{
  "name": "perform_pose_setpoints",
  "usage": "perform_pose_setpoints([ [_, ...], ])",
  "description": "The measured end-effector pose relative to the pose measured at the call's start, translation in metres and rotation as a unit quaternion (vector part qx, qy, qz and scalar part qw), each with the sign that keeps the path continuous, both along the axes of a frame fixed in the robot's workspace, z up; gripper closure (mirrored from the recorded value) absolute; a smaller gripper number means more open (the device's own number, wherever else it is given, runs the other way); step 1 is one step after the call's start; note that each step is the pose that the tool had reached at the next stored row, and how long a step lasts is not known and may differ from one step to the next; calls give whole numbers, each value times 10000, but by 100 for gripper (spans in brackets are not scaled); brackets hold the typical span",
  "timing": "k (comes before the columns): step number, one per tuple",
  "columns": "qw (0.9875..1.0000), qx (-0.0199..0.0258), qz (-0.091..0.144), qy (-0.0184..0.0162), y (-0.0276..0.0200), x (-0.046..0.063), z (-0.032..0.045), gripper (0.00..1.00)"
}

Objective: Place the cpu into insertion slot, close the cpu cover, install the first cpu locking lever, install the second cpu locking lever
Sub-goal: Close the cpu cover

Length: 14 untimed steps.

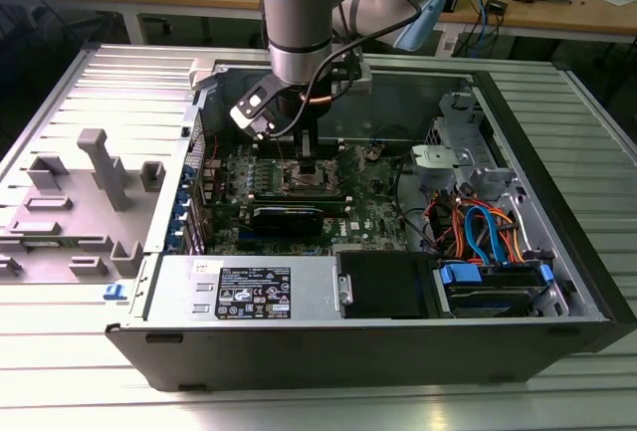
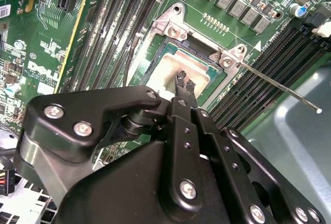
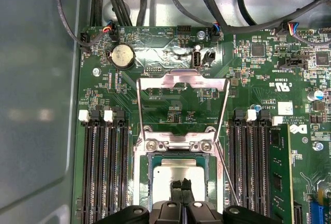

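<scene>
The cpu, a dull silvery square, lies flat in the insertion slot on the green motherboard. My gripper hangs right over the chip. Its fingertips are pressed together, at or just above the metal top, and hold nothing. The cpu cover is swung up and back from the socket, and the board shows through its window. One thin locking lever sticks out unlatched beside the socket.
Long black memory slots flank the socket on both sides. The open case's walls surround the board, with a power supply at the near side, and a drive cage and orange and blue cables at the exterior view's right. A grey fixture stands outside the case.
</scene>
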State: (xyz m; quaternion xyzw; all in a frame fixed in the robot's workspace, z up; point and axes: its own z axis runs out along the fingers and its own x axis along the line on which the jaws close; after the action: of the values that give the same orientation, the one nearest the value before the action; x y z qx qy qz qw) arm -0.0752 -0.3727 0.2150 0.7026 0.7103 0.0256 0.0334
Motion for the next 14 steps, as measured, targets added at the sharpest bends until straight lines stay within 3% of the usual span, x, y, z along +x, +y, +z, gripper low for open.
perform_pose_setpoints([
  [4,10000,0,0,18,0,0,0,89],
  [14,10000,0,1,21,0,8,29,89],
])
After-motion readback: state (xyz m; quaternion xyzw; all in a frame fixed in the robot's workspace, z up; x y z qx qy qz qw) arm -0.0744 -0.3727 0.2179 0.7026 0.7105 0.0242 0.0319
